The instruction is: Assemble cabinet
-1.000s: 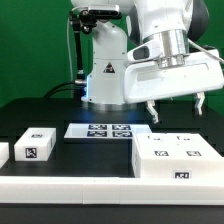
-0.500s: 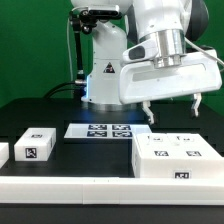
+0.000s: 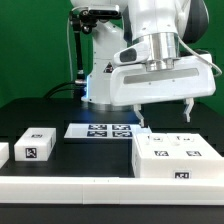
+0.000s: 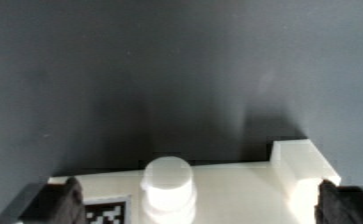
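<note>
The cabinet (image 3: 175, 156) is a large white box-shaped shell with black-and-white tags, lying on the table at the exterior view's right. My gripper (image 3: 163, 117) hangs open and empty just above its far edge, fingers spread wide. In the wrist view the cabinet (image 4: 231, 190) shows below the gripper (image 4: 192, 203), with a round white peg (image 4: 167, 185) and a raised white block (image 4: 306, 160) on it. A dark fingertip (image 4: 59, 203) stands at each side of the shell.
A small white tagged block (image 3: 33, 145) sits at the exterior view's left, another at the left edge (image 3: 3, 152). The marker board (image 3: 100, 130) lies behind, mid-table. A white ledge (image 3: 70, 186) runs along the front. The arm's base (image 3: 105, 60) stands at the back.
My gripper has moved toward the exterior view's left, and a little lower, over the cabinet's far edge. It stays open. Nothing on the table has moved.
</note>
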Robot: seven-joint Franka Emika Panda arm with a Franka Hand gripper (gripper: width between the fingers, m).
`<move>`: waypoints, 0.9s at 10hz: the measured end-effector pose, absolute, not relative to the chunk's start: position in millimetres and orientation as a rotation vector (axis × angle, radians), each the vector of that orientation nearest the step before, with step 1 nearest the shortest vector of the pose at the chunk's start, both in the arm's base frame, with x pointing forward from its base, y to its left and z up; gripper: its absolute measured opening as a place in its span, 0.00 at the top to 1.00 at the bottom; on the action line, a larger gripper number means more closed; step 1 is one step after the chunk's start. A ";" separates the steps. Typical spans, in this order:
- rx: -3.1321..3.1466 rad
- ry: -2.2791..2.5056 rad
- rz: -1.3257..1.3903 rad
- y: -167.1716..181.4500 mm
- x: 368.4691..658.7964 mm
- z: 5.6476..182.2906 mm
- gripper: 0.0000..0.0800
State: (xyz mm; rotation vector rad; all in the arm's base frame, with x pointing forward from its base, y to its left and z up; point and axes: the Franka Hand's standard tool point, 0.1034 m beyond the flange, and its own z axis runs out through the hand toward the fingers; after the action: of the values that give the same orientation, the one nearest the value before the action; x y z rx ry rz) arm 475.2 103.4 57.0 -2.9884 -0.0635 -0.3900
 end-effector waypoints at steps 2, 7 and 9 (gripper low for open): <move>-2.989 -0.078 -0.447 104.7 476.6 46.5 0.19; -2.995 -0.082 -0.530 96.3 485.3 29.7 0.19; -2.995 -0.082 -0.529 96.2 485.1 29.6 0.19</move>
State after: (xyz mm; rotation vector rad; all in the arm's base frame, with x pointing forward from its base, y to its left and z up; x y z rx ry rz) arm 485.1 96.2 29.6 -2.9948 -0.0823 -0.5293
